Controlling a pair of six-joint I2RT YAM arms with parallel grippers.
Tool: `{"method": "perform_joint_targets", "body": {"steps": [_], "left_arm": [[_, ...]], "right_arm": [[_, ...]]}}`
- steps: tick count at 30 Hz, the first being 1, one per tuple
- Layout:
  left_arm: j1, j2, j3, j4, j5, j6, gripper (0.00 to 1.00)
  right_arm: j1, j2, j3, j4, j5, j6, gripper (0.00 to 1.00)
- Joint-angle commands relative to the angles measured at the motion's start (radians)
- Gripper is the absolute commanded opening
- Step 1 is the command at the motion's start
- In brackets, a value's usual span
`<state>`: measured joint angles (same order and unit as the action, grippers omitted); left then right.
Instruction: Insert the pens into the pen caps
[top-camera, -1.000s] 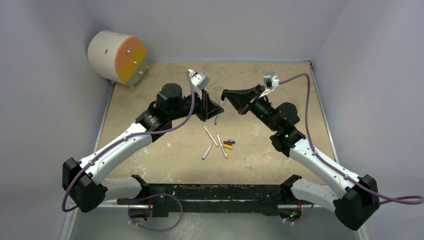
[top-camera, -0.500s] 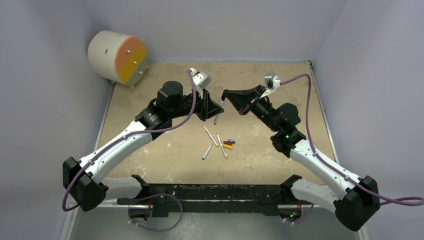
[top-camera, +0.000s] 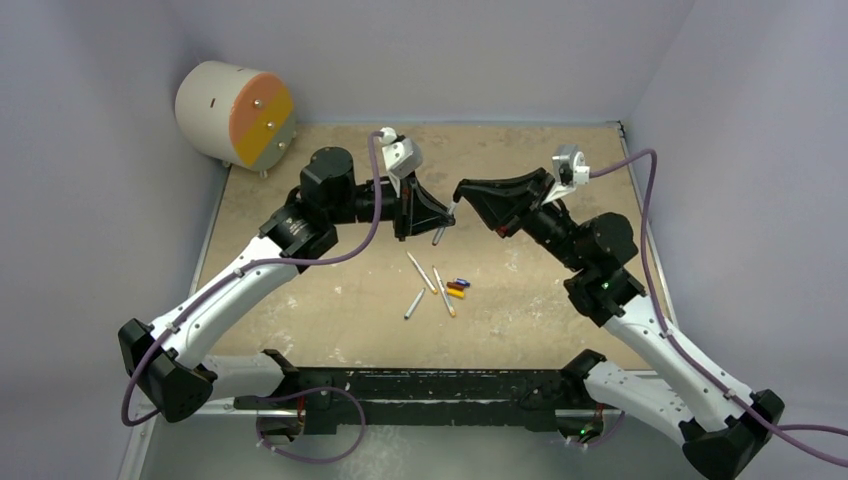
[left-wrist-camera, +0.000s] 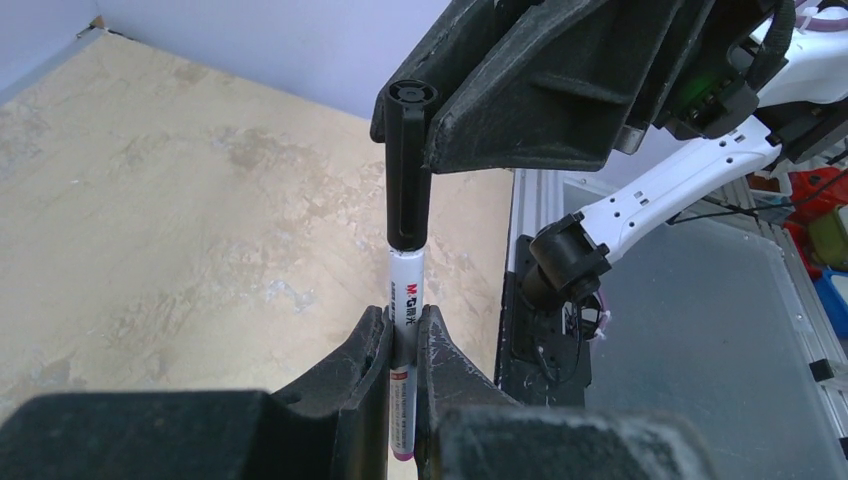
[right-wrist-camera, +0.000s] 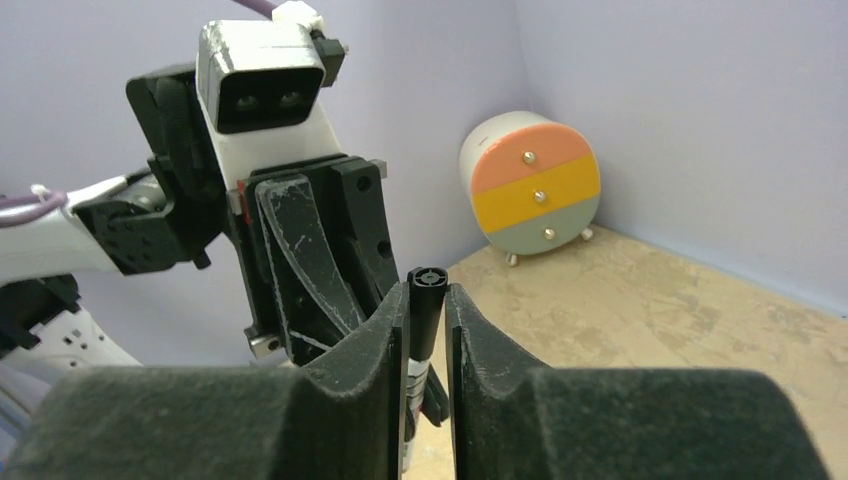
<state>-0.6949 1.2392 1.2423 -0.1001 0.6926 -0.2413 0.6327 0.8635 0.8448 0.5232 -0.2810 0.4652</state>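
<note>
My left jaws: clamped on pen (left-wrist-camera: 405, 285).
My right jaws: slightly apart, flanking black cap (right-wrist-camera: 427, 320).
Axis: cap in line atop pen, above left jaws.

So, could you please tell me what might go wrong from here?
The right gripper sits barely clear of the black cap, so pulling away could drag it off the pen or knock it askew. The left gripper pinches only the pen's middle, so a nudge could tilt it.
</note>
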Motion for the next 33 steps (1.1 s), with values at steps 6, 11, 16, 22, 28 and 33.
{"method": "perform_joint_targets", "body": {"steps": [6,11,16,22,28,33], "left_arm": [[0.012,-0.045,0.039,0.040,0.109,0.042,0.00],[0.013,-0.044,0.033,0.034,0.123,0.044,0.00],[0.012,-0.044,0.031,0.034,0.132,0.042,0.00],[0.012,-0.054,0.032,0.078,0.103,0.022,0.00],[0.012,-0.057,0.067,0.120,0.062,0.013,0.00],[0.013,-0.039,0.128,0.117,0.062,0.039,0.00]], "right_arm": [[0.009,0.013,0.096,-0.116,-0.040,-0.079,0.43],[0.010,-0.008,0.077,-0.084,-0.029,-0.072,0.39],[0.009,-0.026,0.068,-0.081,-0.026,-0.069,0.00],[0.009,-0.012,0.049,-0.064,-0.044,-0.046,0.00],[0.010,0.037,-0.001,-0.043,-0.163,0.020,0.00],[0.010,0.060,-0.061,-0.030,-0.226,0.067,0.00]]}}
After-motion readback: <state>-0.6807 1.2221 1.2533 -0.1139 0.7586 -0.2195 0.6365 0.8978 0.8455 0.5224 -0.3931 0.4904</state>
